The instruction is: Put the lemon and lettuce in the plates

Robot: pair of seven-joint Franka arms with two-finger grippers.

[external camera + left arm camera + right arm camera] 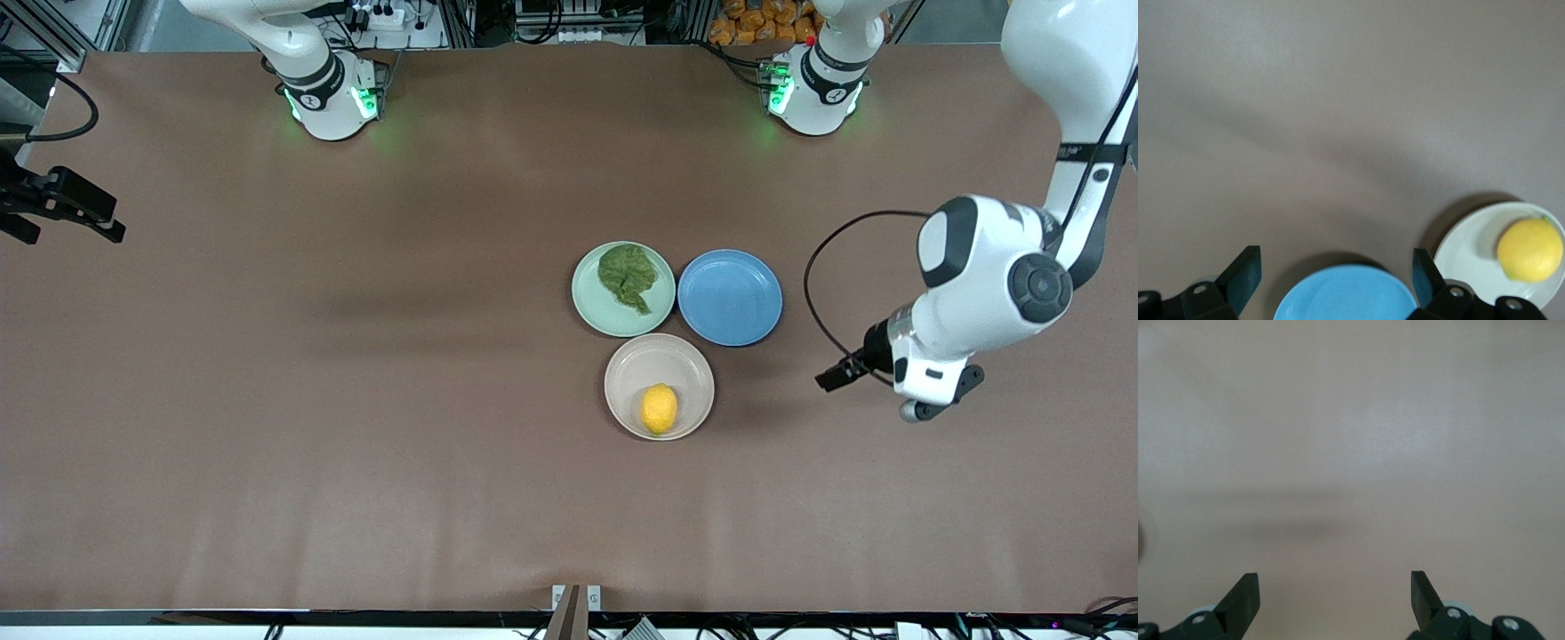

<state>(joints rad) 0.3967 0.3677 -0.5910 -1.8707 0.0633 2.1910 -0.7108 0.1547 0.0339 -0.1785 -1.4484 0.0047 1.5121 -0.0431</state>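
The dark green lettuce (629,276) lies in the pale mint plate (591,307). The yellow lemon (659,408) lies in the beige plate (636,364), which is nearer the front camera; both also show in the left wrist view, the lemon (1529,249) on its plate (1465,257). My left gripper (933,404) is open and empty, up over bare table toward the left arm's end, apart from the plates; its open fingers (1245,273) show in the wrist view. My right gripper (1335,593) is open and empty over bare table at the right arm's end.
An empty blue plate (730,297) touches the mint plate on the side toward the left arm and shows in the left wrist view (1345,293). The three plates sit close together. The brown tabletop (356,400) spreads wide around them.
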